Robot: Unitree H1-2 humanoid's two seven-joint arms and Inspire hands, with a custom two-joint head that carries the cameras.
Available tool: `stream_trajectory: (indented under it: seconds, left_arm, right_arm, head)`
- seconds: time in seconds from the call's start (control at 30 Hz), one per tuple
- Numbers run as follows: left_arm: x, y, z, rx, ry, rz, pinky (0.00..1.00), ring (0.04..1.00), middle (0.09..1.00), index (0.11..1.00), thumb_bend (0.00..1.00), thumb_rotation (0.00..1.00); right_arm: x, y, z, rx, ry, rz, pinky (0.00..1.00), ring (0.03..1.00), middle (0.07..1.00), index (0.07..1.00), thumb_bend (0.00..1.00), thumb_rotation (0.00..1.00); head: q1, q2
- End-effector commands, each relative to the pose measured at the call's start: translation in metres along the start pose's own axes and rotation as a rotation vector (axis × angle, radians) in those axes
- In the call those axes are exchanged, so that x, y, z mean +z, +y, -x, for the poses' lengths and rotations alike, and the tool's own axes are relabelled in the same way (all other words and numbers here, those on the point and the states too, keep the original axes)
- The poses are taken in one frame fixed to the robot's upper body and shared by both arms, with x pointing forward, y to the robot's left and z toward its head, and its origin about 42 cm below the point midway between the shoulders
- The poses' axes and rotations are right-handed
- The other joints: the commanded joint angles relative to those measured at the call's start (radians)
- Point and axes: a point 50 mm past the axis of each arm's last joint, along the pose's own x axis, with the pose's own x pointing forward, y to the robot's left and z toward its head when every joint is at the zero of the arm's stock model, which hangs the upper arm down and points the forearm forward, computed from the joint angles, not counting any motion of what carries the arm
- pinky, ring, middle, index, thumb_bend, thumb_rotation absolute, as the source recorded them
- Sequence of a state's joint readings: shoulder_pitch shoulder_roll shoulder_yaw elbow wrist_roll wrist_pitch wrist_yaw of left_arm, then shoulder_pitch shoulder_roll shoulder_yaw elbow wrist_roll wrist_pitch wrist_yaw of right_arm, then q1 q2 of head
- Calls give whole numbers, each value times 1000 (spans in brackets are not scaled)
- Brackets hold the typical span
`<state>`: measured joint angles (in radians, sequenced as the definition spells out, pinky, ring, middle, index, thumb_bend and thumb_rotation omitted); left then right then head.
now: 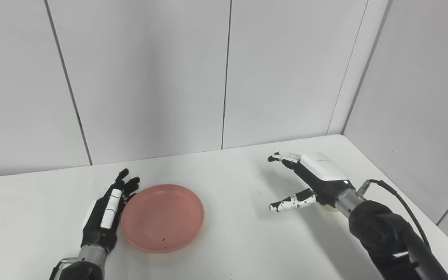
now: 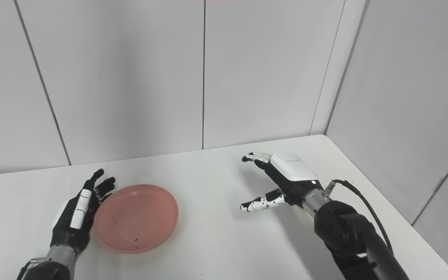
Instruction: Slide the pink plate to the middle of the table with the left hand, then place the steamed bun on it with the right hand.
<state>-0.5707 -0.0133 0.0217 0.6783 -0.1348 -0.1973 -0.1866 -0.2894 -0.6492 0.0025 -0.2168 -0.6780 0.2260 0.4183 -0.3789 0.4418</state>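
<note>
Pink plate (image 1: 163, 217) touches the upright, empty left hand (image 1: 107, 212); splayed right hand (image 1: 309, 182) holds nothing.

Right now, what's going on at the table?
The left hand stands on edge beside the left rim of the pink plate, fingers extended against the rim, placed to slide it. The plate is empty and sits left of the table's middle. The right hand hovers open on the right side, holding nothing. Only a pale sliver shows under its wrist, possibly the steamed bun; I cannot tell for certain.
</note>
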Motion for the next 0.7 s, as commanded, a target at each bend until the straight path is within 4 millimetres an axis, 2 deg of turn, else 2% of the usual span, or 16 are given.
stream_trajectory:
  seconds: [0.0,0.2,0.33,0.47,0.67]
  left_arm:
    - [-14,5,9,8,44,14,897,896,850,906,856,847]
    - [-15,6,9,9,45,11,894,896,851,901,859,845]
    - [-15,6,9,7,46,10,889,896,854,895,853,844]
    - [-14,6,9,9,50,7,876,892,852,893,857,844]
    - [-16,7,9,3,51,12,892,897,851,894,856,840]
  right_arm:
    - [-3,-24,-5,-56,35,45,845,911,899,836,1000,480]
    - [-13,-24,-5,-35,107,65,789,883,893,842,1000,490]
    - [-23,-16,-2,-50,146,84,738,843,868,832,1000,472]
    - [-30,-10,2,-85,169,81,728,829,856,824,1000,450]
    - [-42,-5,10,-91,215,62,759,868,875,833,988,409]
  head:
    - [-2,1]
    - [-7,4]
    - [-6,2]
    - [-10,4]
    - [-10,2]
